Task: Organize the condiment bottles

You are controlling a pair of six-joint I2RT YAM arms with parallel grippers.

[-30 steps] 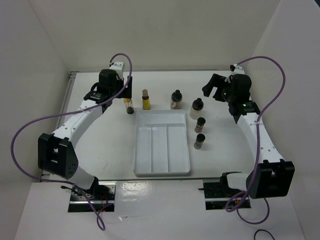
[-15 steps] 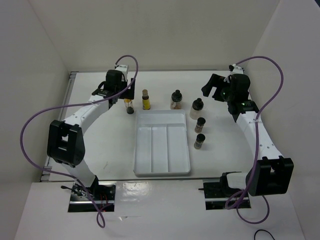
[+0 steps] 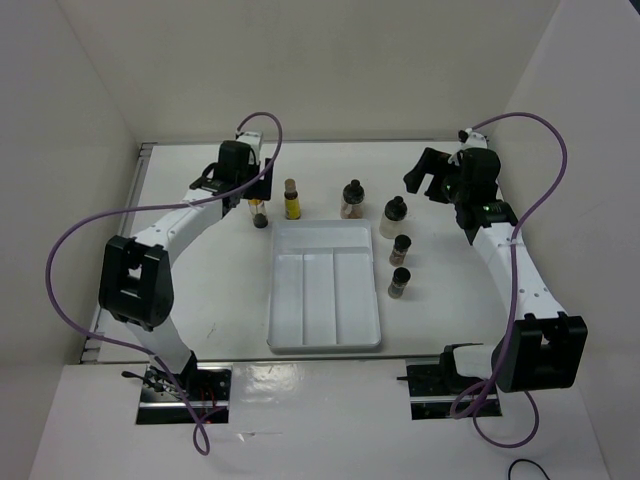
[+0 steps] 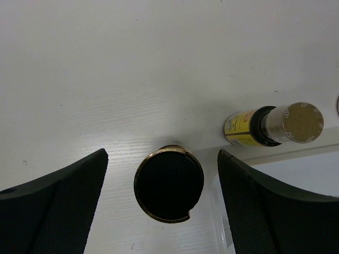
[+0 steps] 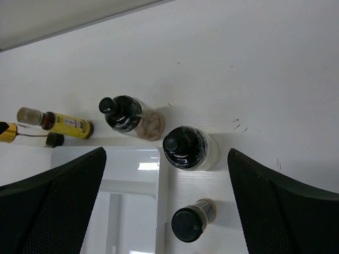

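Note:
Six condiment bottles stand around the far end of the white tray (image 3: 325, 300). Left to right they are a slim yellow bottle (image 3: 258, 213), a second slim yellow bottle (image 3: 291, 200), a rounder clear jar (image 3: 352, 198), a white bottle (image 3: 393, 217) and two small dark-brown bottles (image 3: 401, 249) (image 3: 399, 282). My left gripper (image 3: 252, 197) is open just above the first yellow bottle. In the left wrist view its cap (image 4: 169, 183) sits between my fingers (image 4: 53, 211), untouched. My right gripper (image 3: 425, 175) is open and empty, high above the white bottle (image 5: 189, 147).
The tray has four empty compartments; its corner shows in the left wrist view (image 4: 302, 169) and its edge in the right wrist view (image 5: 132, 201). White walls close the table on the left, back and right. Purple cables loop over both arms.
My left gripper has shifted a little right and toward the first yellow bottle, and the left arm's elbow has swung. The right arm has hardly moved. No bottle has moved.

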